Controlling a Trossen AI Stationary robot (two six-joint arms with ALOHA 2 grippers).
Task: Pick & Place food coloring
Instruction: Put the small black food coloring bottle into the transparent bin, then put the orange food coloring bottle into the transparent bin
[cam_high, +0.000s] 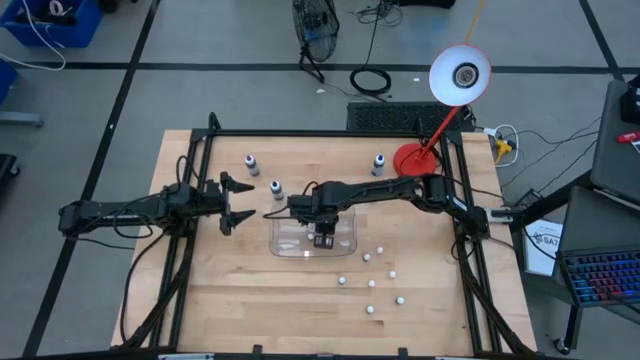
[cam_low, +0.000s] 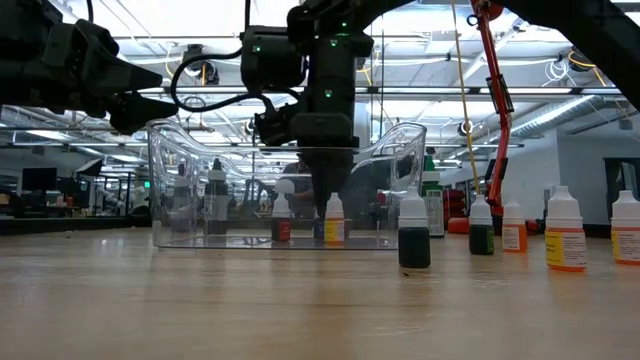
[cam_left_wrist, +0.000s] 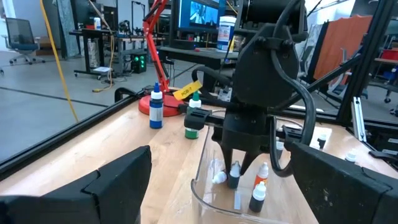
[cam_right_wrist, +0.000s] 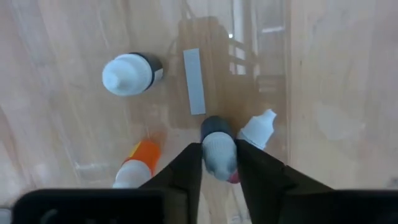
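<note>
The food coloring bottles are tiny droppers with white caps. Several are in the clear tray (cam_high: 290, 240): a dark one upright (cam_right_wrist: 130, 73), an orange one (cam_right_wrist: 138, 163), one lying on its side (cam_right_wrist: 258, 129), and a dark one (cam_right_wrist: 216, 149) between my right gripper's (cam_right_wrist: 217, 171) fingers. My right gripper reaches down into the tray (cam_left_wrist: 205, 186) and is shut on that bottle. About seven more stand on the table (cam_high: 251, 163) (cam_high: 276, 188) (cam_high: 379, 163). My left gripper (cam_high: 235, 203) hovers open, left of the tray. My right gripper pinches the dark bottle's white cap (cam_right_wrist: 217, 144) between its two fingers (cam_right_wrist: 189, 168), coming from above and pointing down. The bottle (cam_left_wrist: 234, 175) hangs upright below the fingers inside the tray. I cannot tell whether its base touches the tray floor.
A red desk lamp (cam_high: 413, 158) stands at the table's far right. Several small white-capped bottles (cam_high: 372, 284) are scattered on the near right of the table (cam_high: 240, 300). In the low view, more bottles (cam_low: 413, 235) (cam_low: 565, 230) stand right of the tray. Black frame rails (cam_high: 300, 133) border the table.
</note>
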